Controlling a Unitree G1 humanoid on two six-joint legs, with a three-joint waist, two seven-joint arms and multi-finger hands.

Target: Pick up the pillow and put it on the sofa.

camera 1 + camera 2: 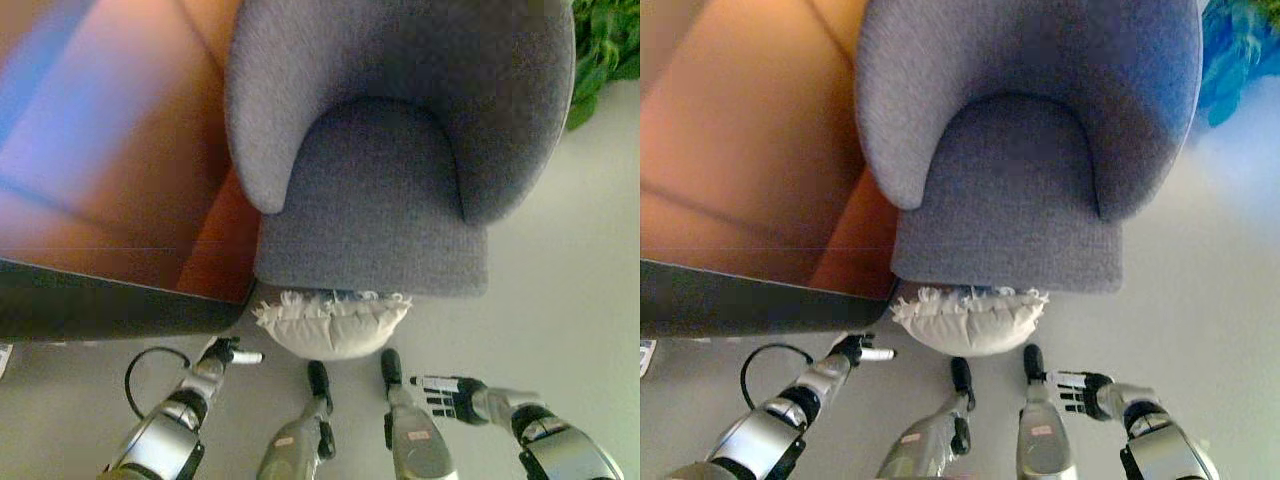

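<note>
Grey fabric covers the sofa [400,140], a rounded armchair-like seat with a curved back and arms wrapping its cushion; everything below is placed against it. To the left of the sofa a dark-edged reflective panel [110,300] stands on the pale floor [590,290], its surface glowing orange.

Below the sofa's left front corner, the left hand [225,355] reaches in from the lower left. Its fingers [876,353] stretch out straight towards the right, one white-tipped, gripping nothing, and they stop short of the pillow without touching it.

A cream pillow [335,322] with a frilled edge lies on the floor directly at the sofa's front base, its upper edge tucked against the grey front panel. It is not on the seat.

Below the sofa's right front corner, the right hand [445,392] comes in from the lower right. Its fingers [428,384], showing white covers, extend straight towards the left, spread loosely and empty, lower than the pillow and apart from it.

Beyond the sofa's upper right side, green plant leaves [605,50] show at the edge.
</note>
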